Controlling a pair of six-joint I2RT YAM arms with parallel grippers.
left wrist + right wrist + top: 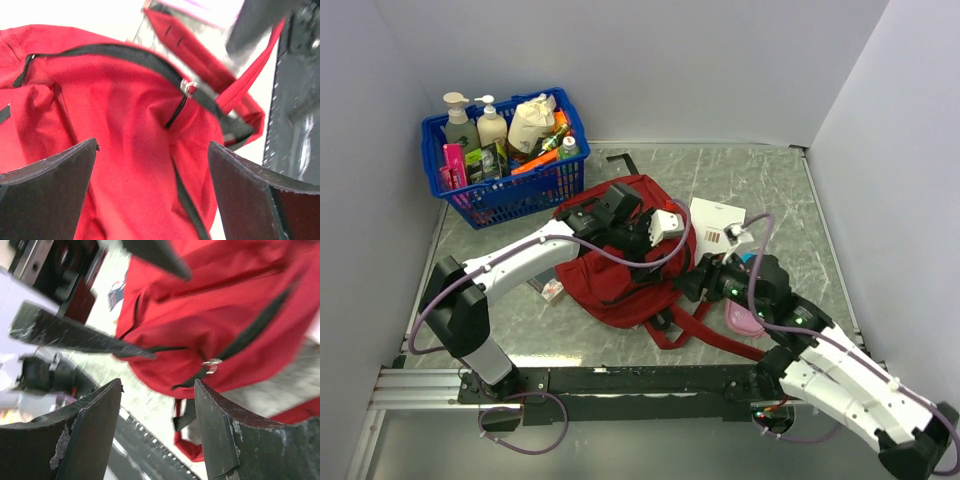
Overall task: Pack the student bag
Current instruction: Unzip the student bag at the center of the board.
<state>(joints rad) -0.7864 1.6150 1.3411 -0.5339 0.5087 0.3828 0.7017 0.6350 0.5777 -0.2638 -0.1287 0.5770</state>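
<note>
Left fingers (45, 190) spread wide, empty, over student bag (620, 290) at middle of desk (770, 180); right fingers (85, 435) parted, empty, near zipper pull (212, 365). Bag soft, floppy, likely light; pinch zipper pull or fabric fold.

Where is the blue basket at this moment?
In the top view, the blue basket stands in the far left corner, behind the red student bag.

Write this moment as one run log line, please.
left gripper: open, above red backpack | right gripper: open, near its zipper pull | held: nothing
</note>
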